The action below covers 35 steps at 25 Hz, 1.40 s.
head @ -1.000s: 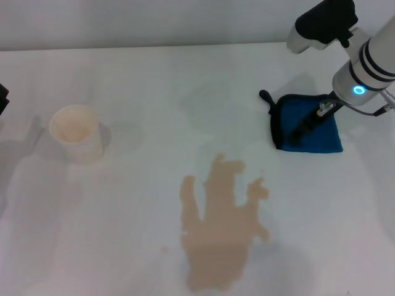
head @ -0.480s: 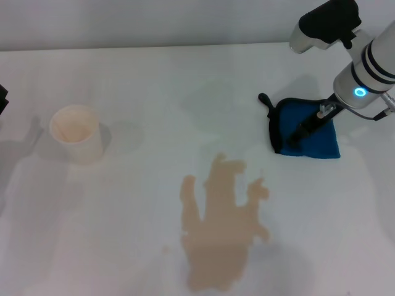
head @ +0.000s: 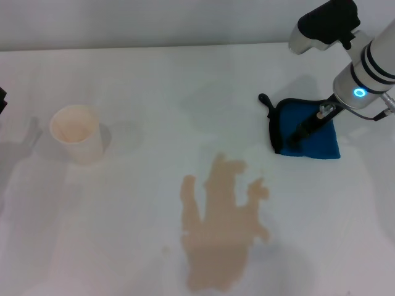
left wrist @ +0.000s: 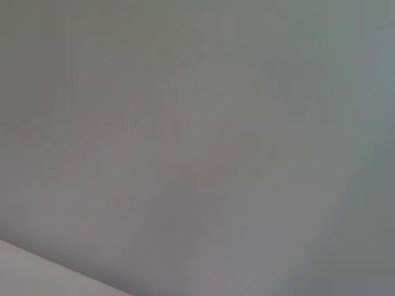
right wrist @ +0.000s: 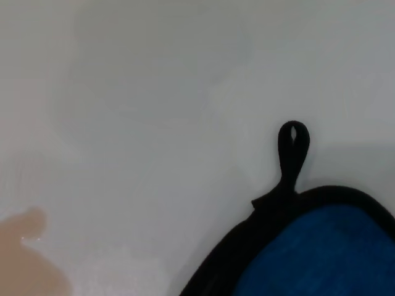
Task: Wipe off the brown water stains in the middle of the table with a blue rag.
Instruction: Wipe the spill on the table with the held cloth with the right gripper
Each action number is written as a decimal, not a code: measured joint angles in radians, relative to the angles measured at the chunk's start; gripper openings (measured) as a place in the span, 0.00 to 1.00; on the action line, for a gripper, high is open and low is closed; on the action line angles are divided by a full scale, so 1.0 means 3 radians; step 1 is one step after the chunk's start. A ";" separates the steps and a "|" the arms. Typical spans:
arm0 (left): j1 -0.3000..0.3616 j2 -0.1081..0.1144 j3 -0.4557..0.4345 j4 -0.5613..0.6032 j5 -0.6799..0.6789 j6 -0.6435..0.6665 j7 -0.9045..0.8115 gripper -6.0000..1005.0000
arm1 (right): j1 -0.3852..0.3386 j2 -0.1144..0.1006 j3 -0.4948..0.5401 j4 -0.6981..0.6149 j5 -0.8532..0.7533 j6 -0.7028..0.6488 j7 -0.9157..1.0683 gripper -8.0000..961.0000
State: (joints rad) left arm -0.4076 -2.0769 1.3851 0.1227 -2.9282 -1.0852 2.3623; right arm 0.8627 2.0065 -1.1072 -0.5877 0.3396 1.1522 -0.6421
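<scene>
brown water stains (head: 221, 228) spread nearest on the white worktop (head: 136, 203), in its middle, an irregular tan puddle with finger-like lobes. beyond the puddle and to its left, a white paper cup (head: 76, 133), upright. beyond the puddle and to its right, blue rag (head: 305, 129), black-trimmed, loop tab (head: 266, 100) pointing away from the puddle. right hand (head: 307, 129) down on the rag, fingertips pressed into the cloth; grip state: cannot tell. left hand barely visible at the worktop's left edge.
</scene>
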 joint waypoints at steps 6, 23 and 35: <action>-0.0001 0.0000 0.0000 0.0000 0.0000 -0.0004 0.0000 0.87 | 0.0000 0.0001 0.0003 -0.0048 -0.0006 0.0115 -0.0002 0.73; -0.0002 0.0000 0.0000 0.0005 0.0000 -0.0003 0.0000 0.87 | -0.0016 -0.0010 -0.0027 -0.0143 -0.0023 0.0225 -0.0026 0.64; -0.0013 0.0000 0.0000 0.0005 0.0000 0.0012 0.0000 0.87 | -0.0021 -0.0008 -0.0024 -0.0260 -0.0048 0.0268 -0.0029 0.50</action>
State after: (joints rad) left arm -0.4116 -2.0770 1.3851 0.1242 -2.9283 -1.0817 2.3623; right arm 0.8562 2.0040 -1.1144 -0.6658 0.3252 1.2327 -0.6509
